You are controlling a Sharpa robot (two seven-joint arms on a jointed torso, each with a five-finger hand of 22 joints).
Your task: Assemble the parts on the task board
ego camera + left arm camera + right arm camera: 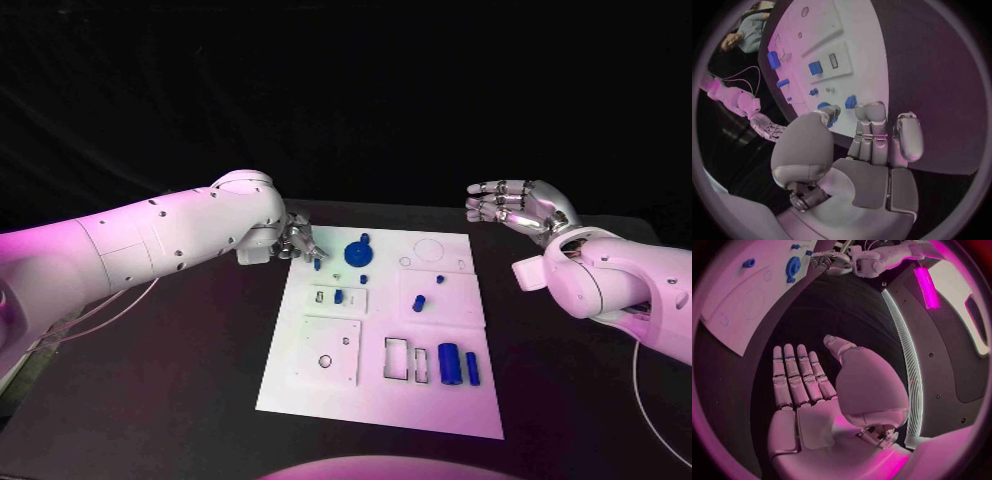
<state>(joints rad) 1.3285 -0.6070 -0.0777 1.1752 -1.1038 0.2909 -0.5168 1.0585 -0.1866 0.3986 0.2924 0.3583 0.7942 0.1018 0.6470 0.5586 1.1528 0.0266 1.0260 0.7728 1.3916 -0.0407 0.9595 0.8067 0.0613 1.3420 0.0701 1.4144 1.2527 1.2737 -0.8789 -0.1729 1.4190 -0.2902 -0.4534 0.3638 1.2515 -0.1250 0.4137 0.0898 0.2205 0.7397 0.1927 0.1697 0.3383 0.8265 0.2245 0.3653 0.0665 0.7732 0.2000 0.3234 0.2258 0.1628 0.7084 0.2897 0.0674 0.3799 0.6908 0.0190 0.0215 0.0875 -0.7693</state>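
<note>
Task board (433, 395) lies flat mid-table (173, 400), long side running away from the robot. Blue parts are scattered over it: two cylinders (459, 364) lying side by side near the robot-side right corner, a gear-like round part (358, 250) at the far left, small pegs (418, 301) around the middle. Only some parts look seated yet, so the task is at an early stage, by my read.

Risks: the left hand (299, 240) sits right at the board's far-left edge, close to the gear-like part. A careless reach could nudge the board or knock a small peg out of place. The pegs are tiny against these fingers, so a pinch could slip or flick one off the board. The cylinders could roll if bumped.

Left hand: fingers (873, 125) bent and close together, thumb alongside, tips over the board edge just beside a blue part (850, 101). It holds nothing; whether the tips touch the board I cannot tell.

Right hand (516, 207): hovers off the board's far-right corner, well apart from the parts, fingers loosely spread, palm empty.
</note>
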